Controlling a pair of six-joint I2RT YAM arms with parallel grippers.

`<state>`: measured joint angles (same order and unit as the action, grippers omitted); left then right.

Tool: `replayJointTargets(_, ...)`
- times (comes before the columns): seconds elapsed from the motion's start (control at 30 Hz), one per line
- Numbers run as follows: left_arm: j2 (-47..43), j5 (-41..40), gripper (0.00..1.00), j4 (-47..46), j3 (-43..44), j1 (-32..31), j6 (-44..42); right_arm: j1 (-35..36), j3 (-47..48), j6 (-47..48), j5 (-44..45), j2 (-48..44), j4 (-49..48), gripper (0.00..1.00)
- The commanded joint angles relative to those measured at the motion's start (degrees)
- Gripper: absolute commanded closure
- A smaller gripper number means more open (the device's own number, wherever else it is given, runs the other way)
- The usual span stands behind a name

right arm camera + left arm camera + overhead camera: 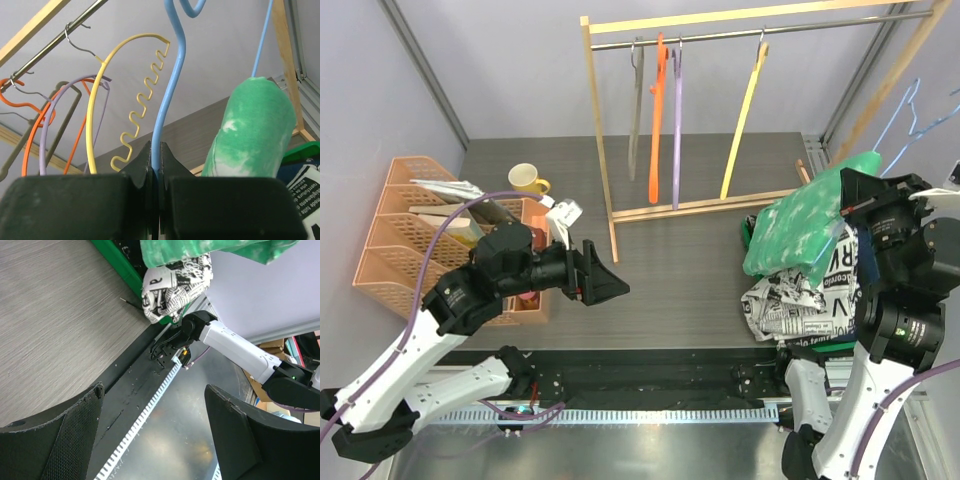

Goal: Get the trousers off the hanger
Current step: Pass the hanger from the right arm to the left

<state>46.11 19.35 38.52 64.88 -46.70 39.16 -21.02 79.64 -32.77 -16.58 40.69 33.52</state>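
R gripper (155, 152) pinched tight on blue hanger (169, 90) wire; trousers on it.
Green/white mottled trousers (805, 225) draped over the hanger at table (690, 270) right side, over newspaper-print pair (785, 300). L gripper (605, 272) fingers spread wide, nothing between them, above table left-centre, well apart from cloth. Rack (603, 150) behind w/ 4 other hangers.

Robotics lab cell, this: left arm (400, 370) and right arm (880, 400) bolted to a grey bench (690, 260), blank partition walls (510, 60), wooden clothes rack (603, 150).
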Motion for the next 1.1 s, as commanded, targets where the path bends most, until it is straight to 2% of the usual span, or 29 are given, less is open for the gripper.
replayJointTargets(0.0, -1.3, 1.0, 0.18, -2.2, -0.3, 0.3, 0.4, -0.2, 8.1, -0.7, 2.2, 2.4, -5.0, 0.99)
replayJointTargets(0.4, 0.2, 2.0, 0.18, -2.6, 0.9, 0.3, -1.1, -0.2, 29.5, -1.2, -8.3, 12.5, 5.9, 0.99)
replayJointTargets(0.57, 0.9, 2.8, 0.17, -2.8, 1.4, 0.3, -1.4, -0.3, 34.4, -8.1, -16.4, 14.2, 6.9, 0.99)
replayJointTargets(0.73, 0.9, 3.1, 0.17, -3.5, 1.1, 0.3, -1.4, -0.2, 34.5, -14.7, -23.0, 13.9, 6.6, 0.99)
replayJointTargets(0.87, 1.6, 4.3, 0.17, -3.6, 2.1, 0.3, -0.8, -0.1, 33.7, -16.2, -25.5, 12.1, 10.2, 0.99)
replayJointTargets(1.07, 2.7, 6.3, 0.16, -5.0, 3.9, 0.3, 0.7, 4.4, 24.6, -14.6, -28.5, 9.3, 14.8, 0.99)
